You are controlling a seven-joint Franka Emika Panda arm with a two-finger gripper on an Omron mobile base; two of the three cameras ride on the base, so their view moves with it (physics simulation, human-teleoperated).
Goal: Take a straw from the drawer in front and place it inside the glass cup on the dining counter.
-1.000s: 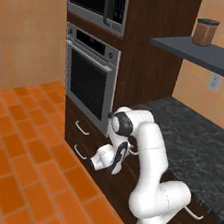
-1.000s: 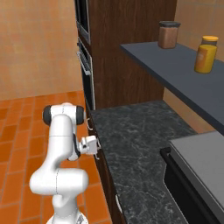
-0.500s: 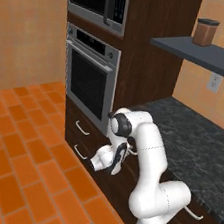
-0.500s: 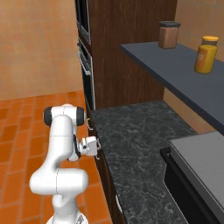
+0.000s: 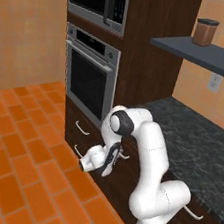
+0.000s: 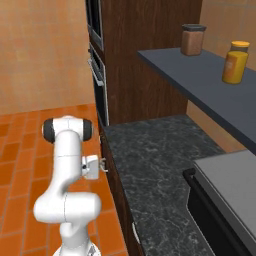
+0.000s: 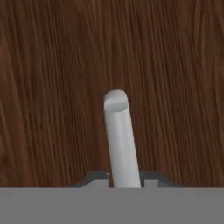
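Dark-brown wood grain is running top to bottom across the drawer (image 7: 52,87) front in the hand view, with the silver handle (image 7: 120,135) rising from between the two dark fingertips (image 7: 97,177). The fingertips are sitting close against either side of the bar, so the gripper (image 7: 124,179) is looking clamped on the handle. The drawer front is sitting slightly out from the cabinet, but its inside is hidden.

Taking the oven (image 5: 88,83) as the landmark: the drawer (image 5: 82,142) is lying below it and toward the counter side, and the gripper (image 5: 113,160) is reaching in at that level in the left base view. A microwave (image 5: 97,1) is sitting directly above the oven, in the same dark wood column. To the right of the oven, a dark speckled granite worktop (image 5: 195,146) is stretching away under a grey shelf (image 5: 203,53) carrying a brown jar (image 5: 205,32). In the right base view a yellow jar (image 6: 235,62) is standing on that shelf too. Orange tile floor (image 5: 14,140) is spreading out in front of the oven, with orange-tan walls (image 5: 25,26) behind.
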